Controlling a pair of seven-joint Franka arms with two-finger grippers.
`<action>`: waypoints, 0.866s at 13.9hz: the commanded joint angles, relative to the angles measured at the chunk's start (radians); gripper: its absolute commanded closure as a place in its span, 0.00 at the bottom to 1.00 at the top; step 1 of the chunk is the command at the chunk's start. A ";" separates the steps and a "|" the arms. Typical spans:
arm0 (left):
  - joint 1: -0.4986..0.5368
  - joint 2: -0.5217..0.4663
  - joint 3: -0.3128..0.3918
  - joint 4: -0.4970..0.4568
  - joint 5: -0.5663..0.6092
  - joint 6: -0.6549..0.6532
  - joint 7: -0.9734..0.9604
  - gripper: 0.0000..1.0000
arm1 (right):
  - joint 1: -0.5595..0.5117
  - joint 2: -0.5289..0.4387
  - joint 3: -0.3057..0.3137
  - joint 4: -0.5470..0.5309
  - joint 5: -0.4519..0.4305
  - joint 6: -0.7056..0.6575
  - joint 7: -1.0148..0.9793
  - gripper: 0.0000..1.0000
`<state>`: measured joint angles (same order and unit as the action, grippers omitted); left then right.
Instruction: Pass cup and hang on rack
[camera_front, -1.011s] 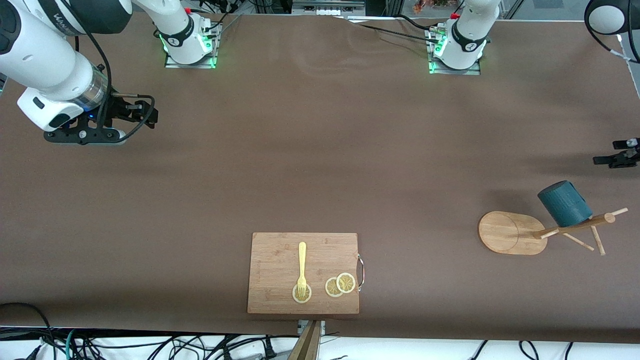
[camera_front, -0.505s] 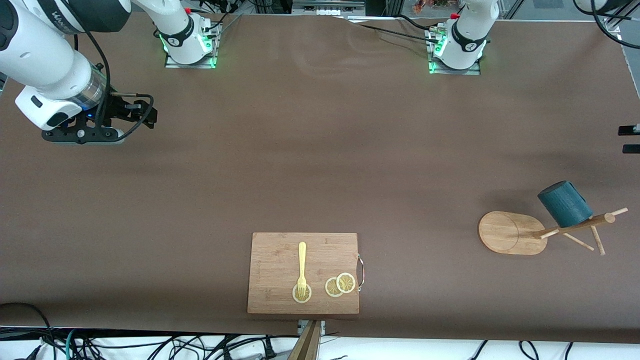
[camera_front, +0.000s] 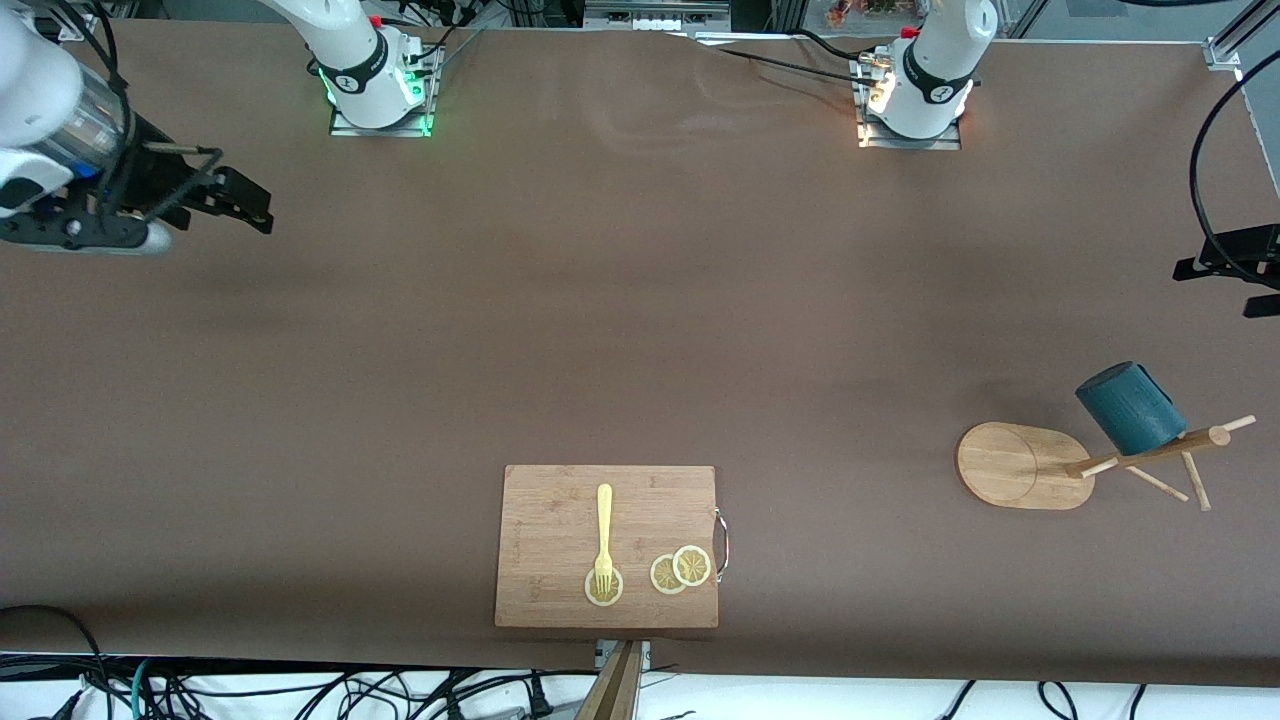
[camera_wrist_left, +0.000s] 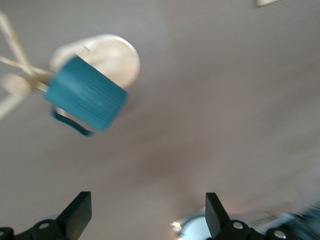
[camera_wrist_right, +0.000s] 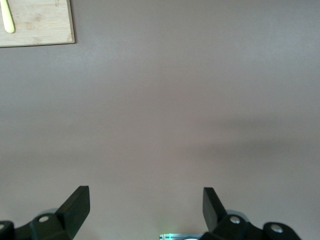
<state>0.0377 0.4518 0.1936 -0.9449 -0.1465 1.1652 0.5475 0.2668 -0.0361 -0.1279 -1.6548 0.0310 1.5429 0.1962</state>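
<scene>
On the brown tabletop (camera_front: 640, 300) we are seeing the cup (camera_front: 1130, 407) hanging on the rack (camera_front: 1020, 465); rigid, light, best held by its ribbed wall. Left gripper (camera_wrist_left: 148, 215) and right gripper (camera_wrist_right: 146, 210) are moving, jaws apart.

We find the rack (camera_front: 1085, 465) toward the left arm's end of the table (camera_front: 640, 320), with the cup (camera_front: 1130, 407) hanging on one of its pegs. The board (camera_front: 607, 546) lies midway along the table, nearest the front camera. On it rest a fork (camera_front: 604, 536) and lemon slices (camera_front: 681, 570).
</scene>
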 joint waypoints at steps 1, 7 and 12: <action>-0.065 -0.116 -0.006 -0.107 0.087 0.118 -0.008 0.00 | 0.003 -0.015 -0.022 -0.010 0.020 -0.003 -0.015 0.00; -0.070 -0.286 -0.197 -0.334 0.162 0.159 -0.464 0.00 | 0.003 0.004 -0.021 -0.006 0.041 0.008 -0.023 0.00; -0.068 -0.291 -0.203 -0.342 0.157 0.157 -0.468 0.00 | 0.003 0.010 -0.021 -0.010 0.040 0.025 -0.023 0.00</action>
<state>-0.0344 0.1936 -0.0026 -1.2430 -0.0165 1.2977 0.0881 0.2672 -0.0201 -0.1439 -1.6590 0.0563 1.5594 0.1883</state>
